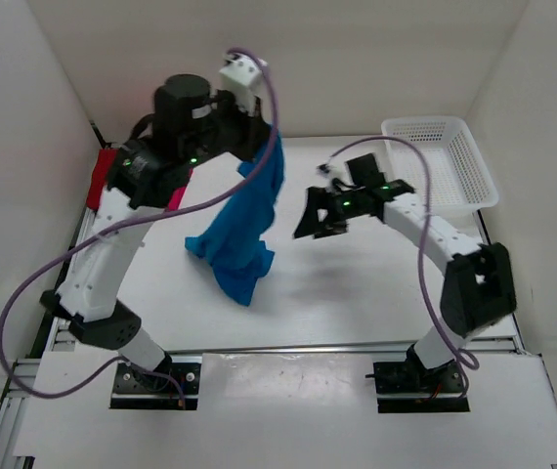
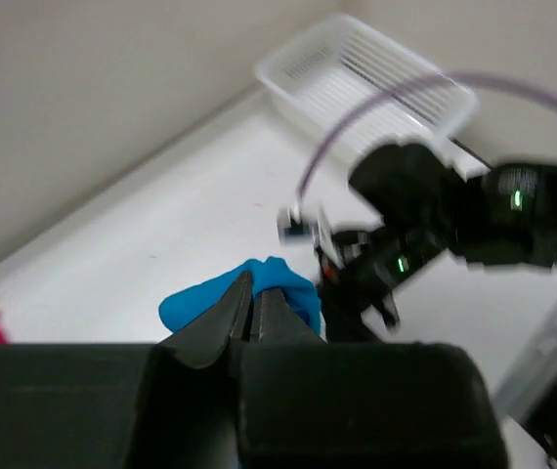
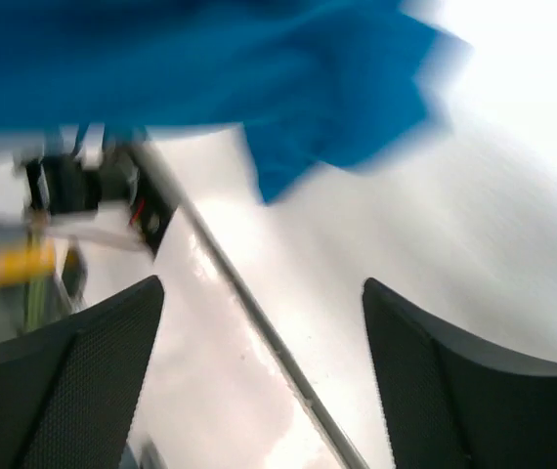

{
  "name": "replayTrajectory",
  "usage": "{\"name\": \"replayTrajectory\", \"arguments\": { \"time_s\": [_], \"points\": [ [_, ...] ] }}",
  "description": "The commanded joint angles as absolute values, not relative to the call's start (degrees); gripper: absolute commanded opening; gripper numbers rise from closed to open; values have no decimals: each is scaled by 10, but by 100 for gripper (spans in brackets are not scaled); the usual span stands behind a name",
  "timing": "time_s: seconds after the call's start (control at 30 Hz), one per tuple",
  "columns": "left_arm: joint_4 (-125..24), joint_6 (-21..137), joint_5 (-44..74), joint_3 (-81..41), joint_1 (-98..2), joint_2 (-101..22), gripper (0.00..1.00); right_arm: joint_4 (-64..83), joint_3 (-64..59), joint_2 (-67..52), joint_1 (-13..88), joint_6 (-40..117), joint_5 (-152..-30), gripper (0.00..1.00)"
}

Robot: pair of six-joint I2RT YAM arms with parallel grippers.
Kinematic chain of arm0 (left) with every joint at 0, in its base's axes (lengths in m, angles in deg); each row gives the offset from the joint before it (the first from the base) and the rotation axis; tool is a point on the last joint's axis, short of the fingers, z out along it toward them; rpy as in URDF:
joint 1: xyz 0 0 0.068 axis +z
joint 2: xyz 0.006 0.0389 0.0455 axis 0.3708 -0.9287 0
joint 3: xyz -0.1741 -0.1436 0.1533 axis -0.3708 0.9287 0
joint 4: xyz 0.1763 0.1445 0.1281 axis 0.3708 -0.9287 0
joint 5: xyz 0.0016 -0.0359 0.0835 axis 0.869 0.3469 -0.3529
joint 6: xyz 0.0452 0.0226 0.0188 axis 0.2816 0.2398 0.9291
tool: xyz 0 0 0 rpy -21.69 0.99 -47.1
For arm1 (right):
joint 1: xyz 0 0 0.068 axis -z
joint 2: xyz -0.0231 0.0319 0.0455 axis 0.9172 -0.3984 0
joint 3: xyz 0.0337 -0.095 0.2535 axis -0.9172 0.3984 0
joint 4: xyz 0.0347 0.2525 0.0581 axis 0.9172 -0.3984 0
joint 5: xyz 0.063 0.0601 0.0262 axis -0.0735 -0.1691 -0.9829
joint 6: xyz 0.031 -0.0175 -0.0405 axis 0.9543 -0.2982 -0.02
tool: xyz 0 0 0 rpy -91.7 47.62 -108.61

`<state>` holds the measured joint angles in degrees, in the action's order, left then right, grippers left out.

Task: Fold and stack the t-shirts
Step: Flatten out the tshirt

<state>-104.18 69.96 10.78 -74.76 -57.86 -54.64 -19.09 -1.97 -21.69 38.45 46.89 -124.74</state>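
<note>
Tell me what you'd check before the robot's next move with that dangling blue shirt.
1. Left gripper holding the blue t-shirt: ok, shut on a bunch of fabric.
2. Right gripper ready to grab: ok, open and empty.
3. Shirt spread for folding: not ok, it hangs crumpled.
4. Shirt's lower end off the table: cannot tell.
5. Red t-shirt out of the way: ok, at the far left edge.
6. Basket out of the way: ok, in the far right corner.
</note>
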Motion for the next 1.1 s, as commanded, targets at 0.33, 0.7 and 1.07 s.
{"name": "replayTrajectory", "arguments": {
  "time_s": [0.33, 0.7, 1.07],
  "points": [
    [-1175, 699, 244, -712, -799, -652, 100, -345, 37, -14, 621, 569, -920, 91],
    [-1043, 699, -64, -403, -455, -611, 100, -333, 31, -134, 490, 528, -898, 94],
    [-997, 699, -1, -328, -318, -779, 100, -310, 3, -309, 475, 578, -892, 98]
  ]
}}
